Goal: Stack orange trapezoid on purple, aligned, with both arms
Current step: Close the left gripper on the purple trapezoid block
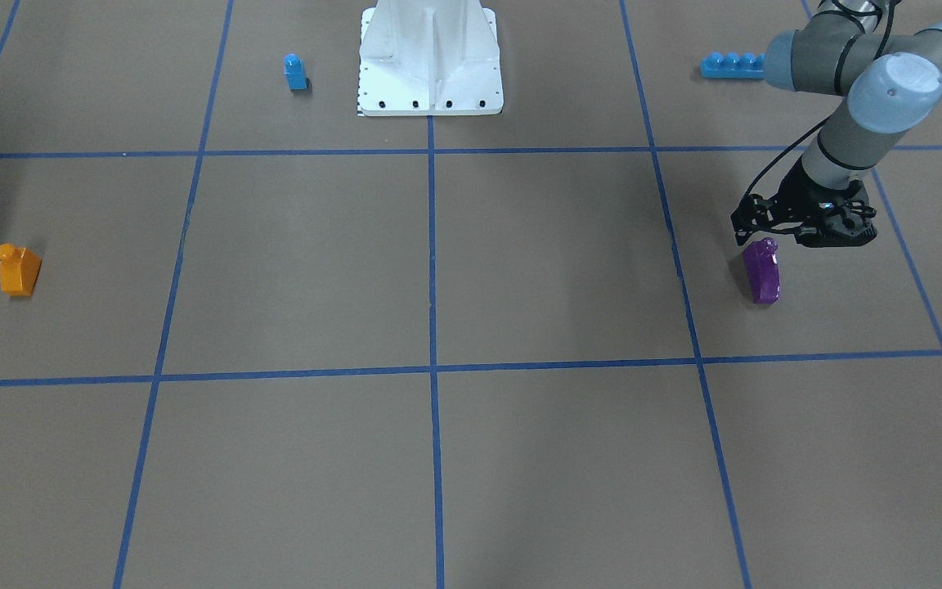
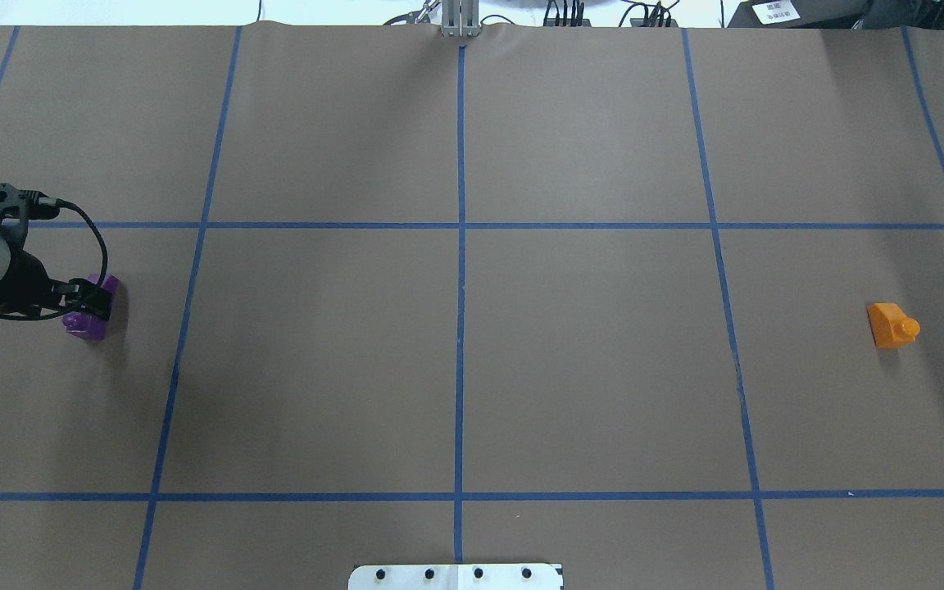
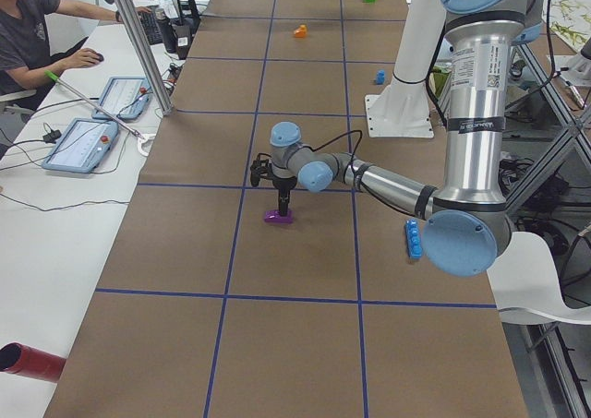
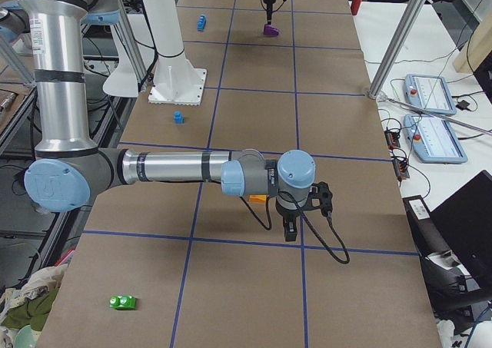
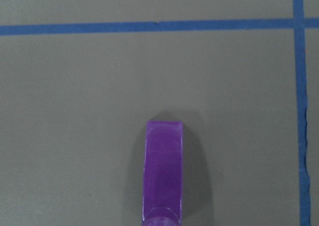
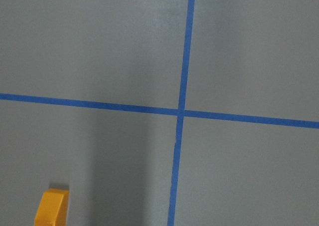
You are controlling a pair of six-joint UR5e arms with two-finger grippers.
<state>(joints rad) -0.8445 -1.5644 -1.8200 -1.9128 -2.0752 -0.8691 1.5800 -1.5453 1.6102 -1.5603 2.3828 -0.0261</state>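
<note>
At the purple block (image 1: pixel 763 274), left end effector (image 1: pixel 753 234).

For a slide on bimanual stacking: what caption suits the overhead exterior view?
Left claw at the purple block, far left; the orange trapezoid sits alone, far right.

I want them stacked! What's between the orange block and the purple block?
Overhead view: only bare brown paper and blue tape lines between the glossy orange plastic trapezoid and the glossy purple plastic block.
</note>
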